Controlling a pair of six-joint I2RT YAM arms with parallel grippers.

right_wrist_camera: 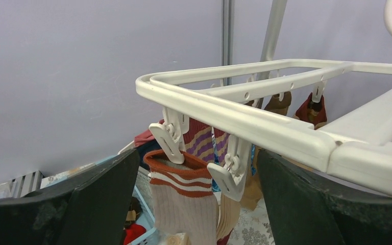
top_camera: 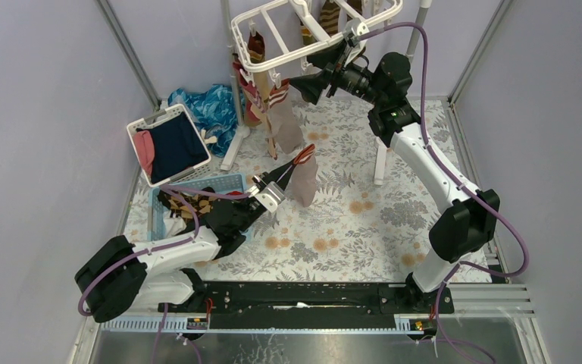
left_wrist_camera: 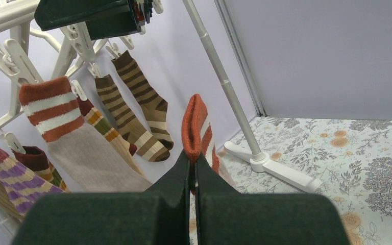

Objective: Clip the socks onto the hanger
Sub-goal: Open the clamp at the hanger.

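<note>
Nearest of all, a black rail [top_camera: 295,297] runs along the near edge of the desk, with both arm bases bolted to it. From the left base the arm stretches toward the middle of the desk. The left gripper [top_camera: 294,161] is pinched together on the red cuff of a tan sock [top_camera: 305,183], which hangs down from the fingers.

Toward the far left corner a white slotted basket [top_camera: 154,116] sits tilted, with navy and pink garments inside. Just nearer, a small blue basket [top_camera: 227,180] is partly hidden by the left arm. A shiny blue cloth [top_camera: 208,106] lies crumpled behind both.

At the middle of the far edge the hanger [top_camera: 273,30] stands on its pale pole [left_wrist_camera: 224,87]. Clipped socks dangle from it: one tan with a red-and-white cuff [left_wrist_camera: 66,132], others brown striped [left_wrist_camera: 138,109]. The brown striped ones hang at the far side of the frame.

Right of that, the right gripper [top_camera: 314,70] is raised to the hanger's near rim with its fingers spread wide. In the wrist view, two white clips [right_wrist_camera: 224,173] and the striped cuff show in the gap. Whether a finger touches the rim cannot be told.

A floral cloth [top_camera: 364,205] in grey and orange covers the desk. Pale lilac walls and metal posts close it in.
</note>
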